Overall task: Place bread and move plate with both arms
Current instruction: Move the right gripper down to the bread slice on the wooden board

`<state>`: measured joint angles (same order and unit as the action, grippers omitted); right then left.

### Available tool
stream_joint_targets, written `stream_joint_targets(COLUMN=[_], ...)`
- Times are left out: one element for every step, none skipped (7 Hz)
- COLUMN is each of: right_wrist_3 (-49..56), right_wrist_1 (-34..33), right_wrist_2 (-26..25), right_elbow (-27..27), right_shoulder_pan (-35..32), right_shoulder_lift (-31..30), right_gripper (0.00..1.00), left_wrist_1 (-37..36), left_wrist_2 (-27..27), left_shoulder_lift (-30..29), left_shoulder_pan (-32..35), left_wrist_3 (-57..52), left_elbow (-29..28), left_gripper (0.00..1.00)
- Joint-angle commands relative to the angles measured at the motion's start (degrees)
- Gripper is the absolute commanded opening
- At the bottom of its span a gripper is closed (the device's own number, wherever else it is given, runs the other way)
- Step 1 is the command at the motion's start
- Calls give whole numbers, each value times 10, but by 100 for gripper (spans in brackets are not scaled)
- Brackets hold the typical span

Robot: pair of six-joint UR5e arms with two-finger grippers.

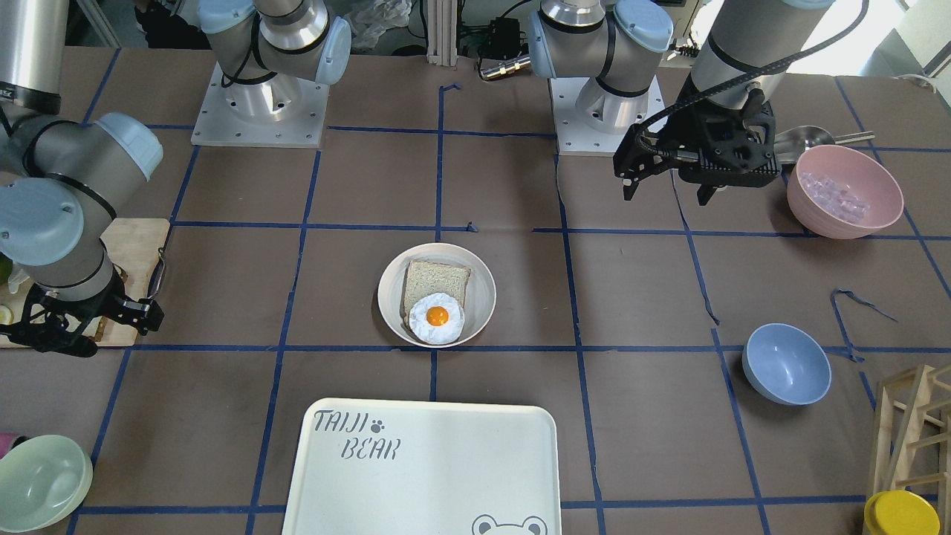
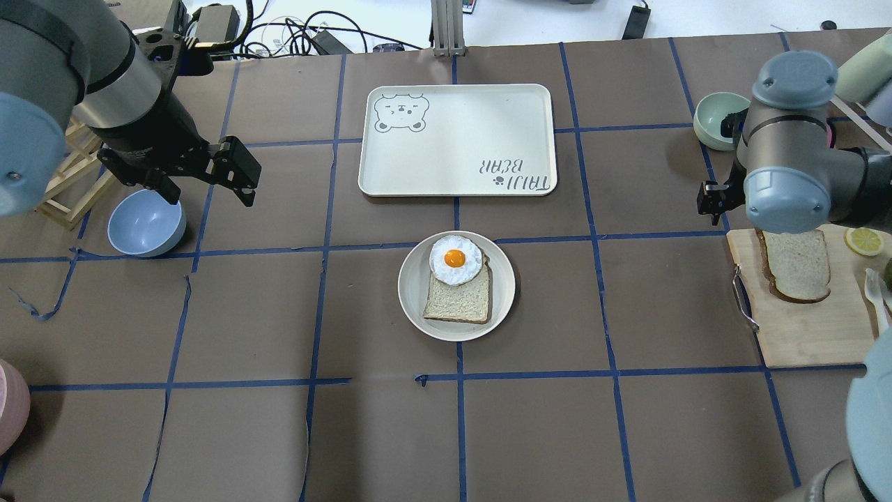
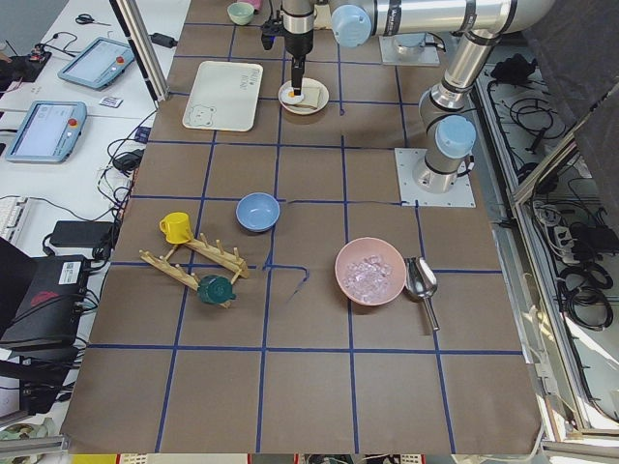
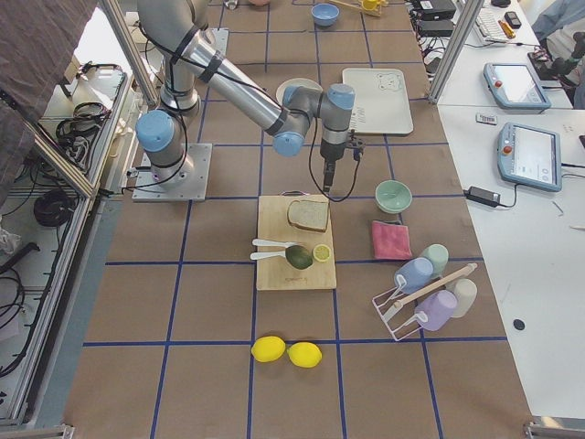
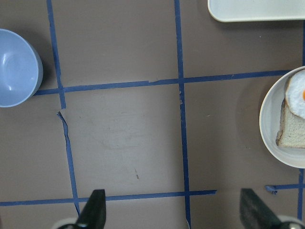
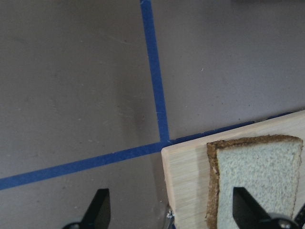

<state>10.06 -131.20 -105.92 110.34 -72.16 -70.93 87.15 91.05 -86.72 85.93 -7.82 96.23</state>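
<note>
The bread [image 2: 794, 265], a rounded slice with dark crust, lies on a wooden cutting board [image 2: 801, 328] at the right. It also shows in the right wrist view [image 6: 257, 176]. My right gripper [image 6: 171, 212] is open and empty, hovering over the board's corner and the bread's end; it also shows in the front view [image 1: 89, 327]. The cream plate [image 2: 411, 286] sits mid-table, holding a squarer slice [image 2: 456, 300] topped with a fried egg [image 2: 455, 260]. My left gripper [image 2: 209, 185] is open and empty, raised well to the left of the plate [image 5: 269, 119].
The white "TAIJI BEAR" tray [image 2: 456, 139] lies just beyond the plate. A blue bowl [image 2: 146, 223] sits under my left arm, beside a wooden rack [image 2: 66, 181]. A pale green bowl [image 2: 718, 118] is near my right arm. A pink bowl of ice [image 1: 843, 189] is by my left gripper.
</note>
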Motion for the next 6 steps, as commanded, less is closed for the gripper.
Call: stream_joint_targets(right_wrist_3=[33, 30, 32, 35, 39, 37], right_wrist_1=[-3, -6, -6, -2, -2, -6], right_wrist_2=[-31, -32, -33, -44, -52, -47], right_elbow=[18, 22, 22, 22, 28, 41], right_shoulder_pan=[13, 14, 22, 32, 46, 50], right_shoulder_lift=[5, 5, 4, 2, 6, 5], right_gripper=[63, 61, 61, 61, 61, 61], left_wrist_1=[0, -1, -1, 0, 0, 1], left_wrist_2=[-2, -3, -1, -1, 1, 3], left_shoulder_lift=[0, -1, -1, -1, -1, 0], left_shoulder_pan=[1, 1, 1, 0, -1, 0], left_wrist_3=[0, 0, 0, 0, 0, 0], left_elbow=[0, 1, -2, -3, -3, 0], left_gripper=[100, 100, 100, 100, 100, 100])
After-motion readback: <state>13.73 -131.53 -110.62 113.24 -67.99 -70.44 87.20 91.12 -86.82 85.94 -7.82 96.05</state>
